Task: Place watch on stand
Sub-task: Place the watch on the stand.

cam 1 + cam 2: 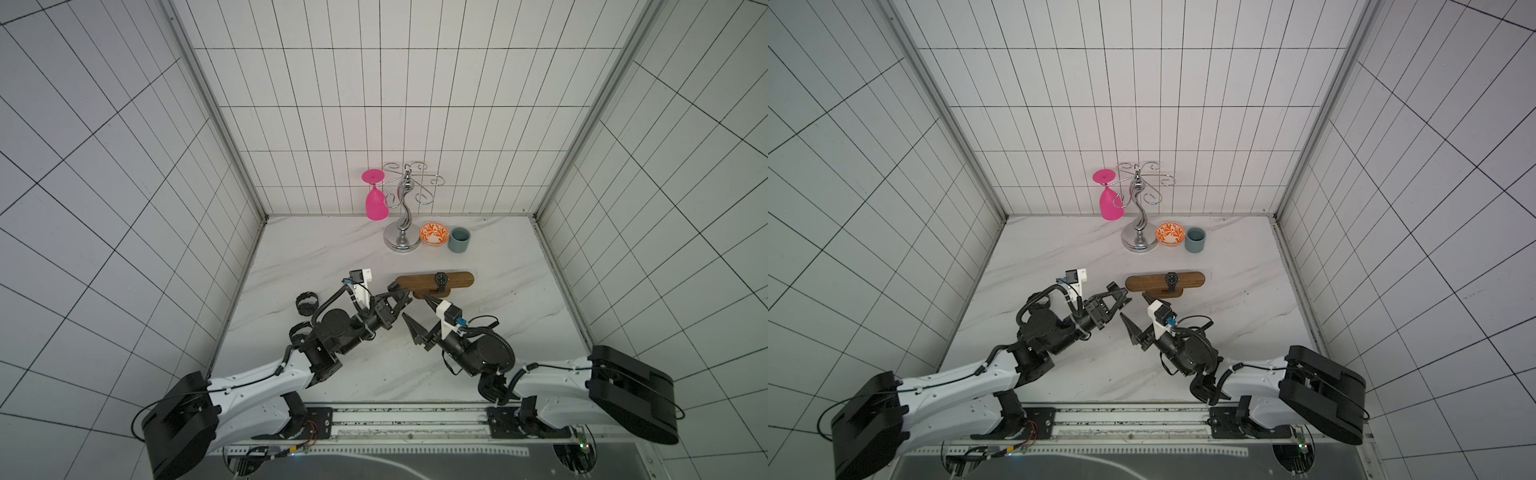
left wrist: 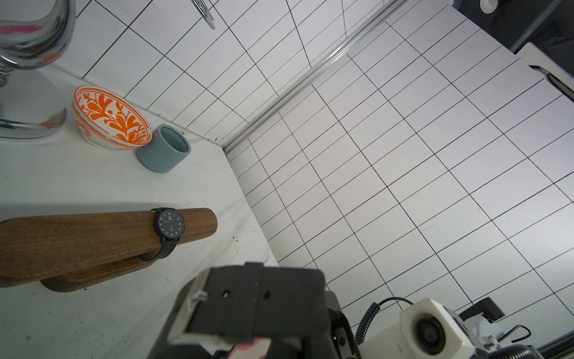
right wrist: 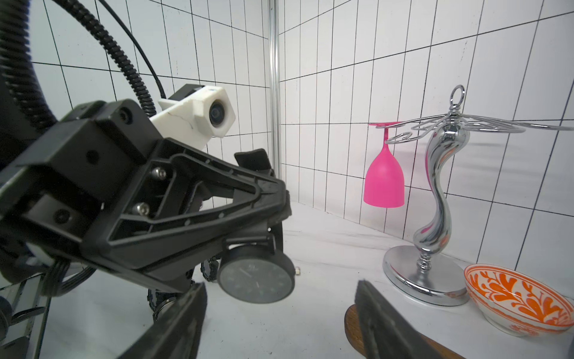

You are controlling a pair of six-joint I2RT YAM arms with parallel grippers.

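L gripper point(image 1: 401, 291) is clamped on a watch point(image 3: 256, 281) by its band, dial dangling just beside the left end of the stand point(image 1: 457, 279). Prob. light, band floppy, glass fragile: hold the band. R gripper point(image 1: 419, 312) spread, empty.

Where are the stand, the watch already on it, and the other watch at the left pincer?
stand point(image 1: 419, 280): in a top view, bare brown bar.
watch on the stand point(image 2: 169, 224): left wrist view, its dial.
other watch point(image 3: 256, 281): right wrist view, its dial.
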